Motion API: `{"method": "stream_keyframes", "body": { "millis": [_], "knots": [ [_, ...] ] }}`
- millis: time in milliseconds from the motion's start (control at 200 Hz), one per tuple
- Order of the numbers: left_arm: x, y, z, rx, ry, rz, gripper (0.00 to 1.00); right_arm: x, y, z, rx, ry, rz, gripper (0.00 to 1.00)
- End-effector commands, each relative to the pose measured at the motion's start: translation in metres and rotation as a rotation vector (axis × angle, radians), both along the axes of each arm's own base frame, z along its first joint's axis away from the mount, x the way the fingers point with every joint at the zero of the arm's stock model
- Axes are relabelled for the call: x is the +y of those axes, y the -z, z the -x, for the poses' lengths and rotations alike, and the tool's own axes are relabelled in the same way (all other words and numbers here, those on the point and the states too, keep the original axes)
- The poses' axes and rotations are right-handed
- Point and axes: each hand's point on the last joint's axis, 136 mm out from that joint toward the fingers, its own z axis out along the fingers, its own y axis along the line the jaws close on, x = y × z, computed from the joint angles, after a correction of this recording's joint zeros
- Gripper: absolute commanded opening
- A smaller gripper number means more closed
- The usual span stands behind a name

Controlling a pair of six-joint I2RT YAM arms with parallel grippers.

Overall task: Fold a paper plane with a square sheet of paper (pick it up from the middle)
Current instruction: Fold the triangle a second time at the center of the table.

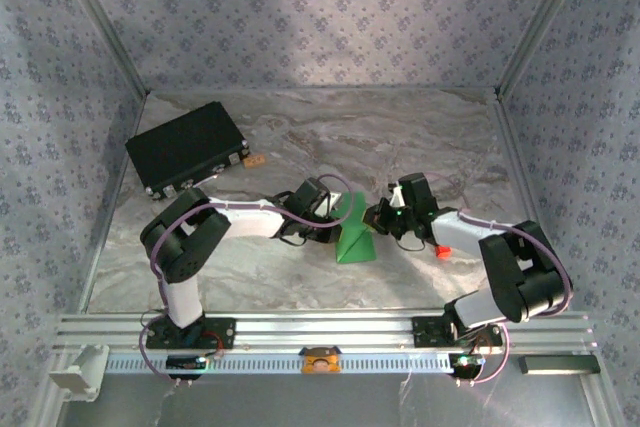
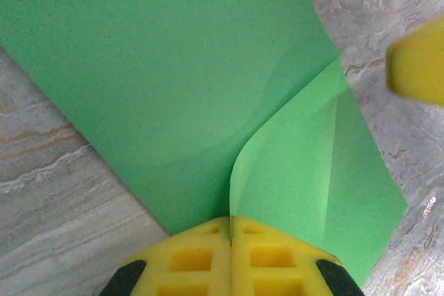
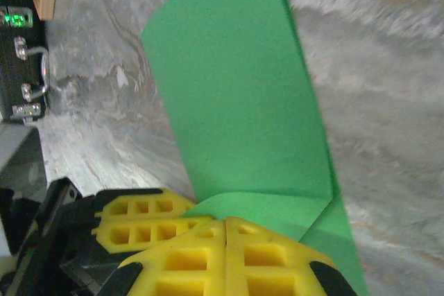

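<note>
On the table, one green sheet of paper (partly folded) is pinched by one closed pair of jaws.

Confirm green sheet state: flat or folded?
Partly folded. The square sheet of paper has a flap bent over along a crease, pinched by the shut left gripper.

Three walls stand around my working place, all covered with grey-blue cloth in a small flower pattern. My table has a grey marble look, and the light is brightest on the back wall.
</note>
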Motion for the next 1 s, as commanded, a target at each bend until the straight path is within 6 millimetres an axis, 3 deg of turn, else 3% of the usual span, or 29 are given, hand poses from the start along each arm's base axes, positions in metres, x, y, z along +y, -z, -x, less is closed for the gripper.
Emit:
{"method": "stream_keyframes", "body": {
  "millis": [0,180,465,655,854,994],
  "knots": [
    [0.006,0.015,0.008,0.041,0.019,-0.055,0.0,0.013,0.006,0.012,0.027,-0.076,0.013,0.03],
    [0.006,0.016,0.007,0.037,0.021,-0.057,0.0,0.03,0.015,0.02,0.051,-0.128,-0.045,0.02],
    [0.007,0.017,0.009,0.041,0.017,-0.056,0.0,0.011,0.051,0.034,0.125,-0.119,0.087,0.01],
    [0.005,0.007,0.004,0.025,0.001,-0.04,0.02,-0.004,0.069,0.048,0.176,-0.101,0.159,0.0],
    [0.002,-0.025,-0.005,-0.014,-0.052,0.0,0.26,-0.003,0.071,0.047,0.178,-0.09,0.152,0.0],
    [0.012,-0.045,-0.01,-0.033,-0.137,0.011,0.4,-0.003,0.07,0.046,0.174,-0.081,0.15,0.0]
  ]
}}
